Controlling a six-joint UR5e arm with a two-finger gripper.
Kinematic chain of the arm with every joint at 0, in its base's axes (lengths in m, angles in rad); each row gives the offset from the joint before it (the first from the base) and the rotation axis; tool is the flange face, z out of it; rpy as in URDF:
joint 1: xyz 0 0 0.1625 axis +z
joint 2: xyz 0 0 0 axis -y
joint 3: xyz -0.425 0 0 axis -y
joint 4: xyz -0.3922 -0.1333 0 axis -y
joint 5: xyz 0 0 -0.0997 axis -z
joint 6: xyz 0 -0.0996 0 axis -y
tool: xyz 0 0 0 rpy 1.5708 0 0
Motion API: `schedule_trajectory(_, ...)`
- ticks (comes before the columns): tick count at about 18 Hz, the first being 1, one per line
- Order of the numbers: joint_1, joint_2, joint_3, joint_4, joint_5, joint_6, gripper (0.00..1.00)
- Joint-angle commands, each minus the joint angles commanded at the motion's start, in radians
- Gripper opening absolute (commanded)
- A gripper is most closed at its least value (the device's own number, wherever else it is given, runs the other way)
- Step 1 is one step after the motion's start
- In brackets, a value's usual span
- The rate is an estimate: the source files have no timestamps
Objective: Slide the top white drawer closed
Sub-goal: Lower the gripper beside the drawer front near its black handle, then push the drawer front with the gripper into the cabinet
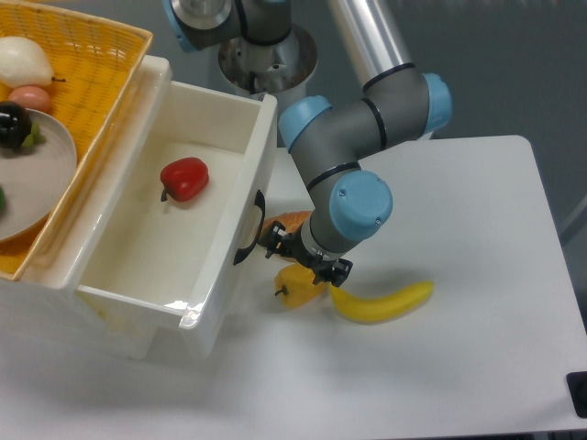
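Note:
The top white drawer (234,302) stands pulled far out toward the front right, with a red pepper (184,178) lying inside. Its curved black handle (249,229) faces right on the front panel. My gripper (304,258) hangs low just right of that handle, a short gap away, over the food items on the table. Its black fingers are small and partly hidden under the wrist, so their spacing is unclear. Nothing appears held.
A yellow pepper (295,286), a banana (382,302) and an orange bread-like item (290,221) lie on the table under and beside the gripper. A yellow wicker basket (101,64) with a plate and foods sits on the cabinet top left. The robot base (266,55) stands behind.

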Motion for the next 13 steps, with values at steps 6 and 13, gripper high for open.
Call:
schedule_trajectory(6, -0.023, 0.005, 0.0, 0.0, 0.0, -0.005, 1.0)
schedule_trajectory(13, -0.04, 0.009, 0.0, -0.002, 0.0, -0.006, 1.0)
